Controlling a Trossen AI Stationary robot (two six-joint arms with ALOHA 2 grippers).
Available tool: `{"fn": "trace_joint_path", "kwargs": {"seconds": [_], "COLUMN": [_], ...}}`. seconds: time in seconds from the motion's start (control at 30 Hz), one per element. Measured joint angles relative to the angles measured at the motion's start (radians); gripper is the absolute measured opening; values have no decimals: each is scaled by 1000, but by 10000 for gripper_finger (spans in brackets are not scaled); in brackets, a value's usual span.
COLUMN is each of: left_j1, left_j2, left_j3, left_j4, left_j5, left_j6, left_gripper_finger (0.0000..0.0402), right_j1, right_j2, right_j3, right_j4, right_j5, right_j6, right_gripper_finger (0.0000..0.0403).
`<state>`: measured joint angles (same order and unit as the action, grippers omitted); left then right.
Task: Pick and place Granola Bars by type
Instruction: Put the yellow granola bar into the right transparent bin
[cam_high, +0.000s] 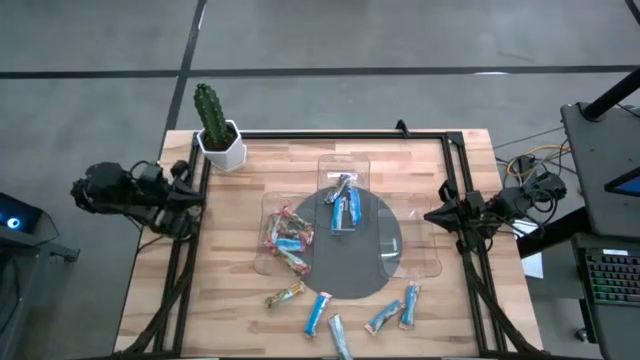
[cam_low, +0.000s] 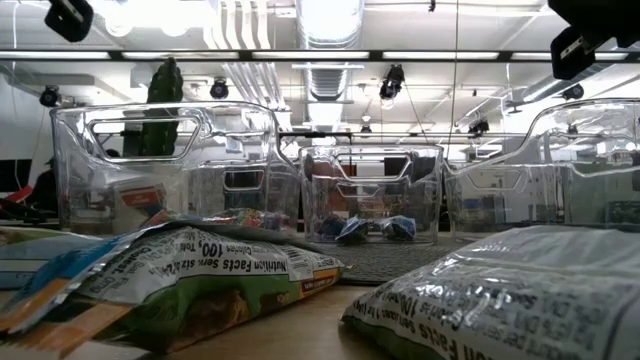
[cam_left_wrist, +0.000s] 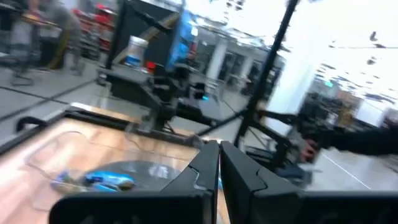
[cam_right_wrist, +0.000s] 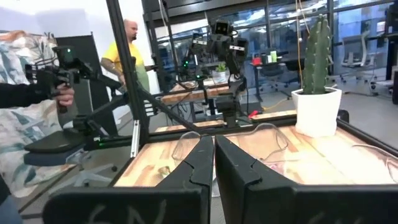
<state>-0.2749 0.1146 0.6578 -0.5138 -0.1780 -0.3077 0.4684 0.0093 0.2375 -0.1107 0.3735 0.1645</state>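
Several loose granola bars lie flat on the near part of the wooden table: a yellowish one (cam_high: 285, 294), blue ones (cam_high: 317, 312) (cam_high: 383, 316) (cam_high: 410, 303) and a silvery one (cam_high: 340, 335). The far clear tray (cam_high: 343, 180) holds blue bars (cam_high: 343, 208). The left clear tray (cam_high: 268, 240) holds red-orange bars (cam_high: 288, 238). The right clear tray (cam_high: 420, 245) shows no bars. My left gripper (cam_high: 198, 198) (cam_left_wrist: 219, 155) hovers at the table's left edge, shut. My right gripper (cam_high: 430, 214) (cam_right_wrist: 213, 146) hovers at the right edge, shut. Neither touches anything.
A cactus in a white pot (cam_high: 218, 130) stands at the table's far left corner. A round grey mat (cam_high: 375, 270) lies under the trays. A black frame (cam_high: 455, 160) runs around the table. In the right wrist view a person (cam_right_wrist: 134, 56) stands beyond the table.
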Motion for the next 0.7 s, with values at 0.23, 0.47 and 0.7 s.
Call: {"fn": "trace_joint_path", "kwargs": {"seconds": [0.23, 0.47, 0.7], "left_j1": [0, -1, -1], "left_j2": [43, 105, 180], "left_j3": [88, 211, 314], "left_j4": [-7, -28, -142], "left_j5": [-63, -63, -101], "left_j6": [73, 85, 100], "left_gripper_finger": [0, 0, 0], "right_j1": [0, 0, 0], "right_j2": [2, 4, 46], "right_j3": [0, 0, 43], "right_j4": [131, 176, 177], "right_j5": [1, 8, 51], "right_j6": [-83, -151, -91], "right_gripper_finger": [8, 8, 8]}}
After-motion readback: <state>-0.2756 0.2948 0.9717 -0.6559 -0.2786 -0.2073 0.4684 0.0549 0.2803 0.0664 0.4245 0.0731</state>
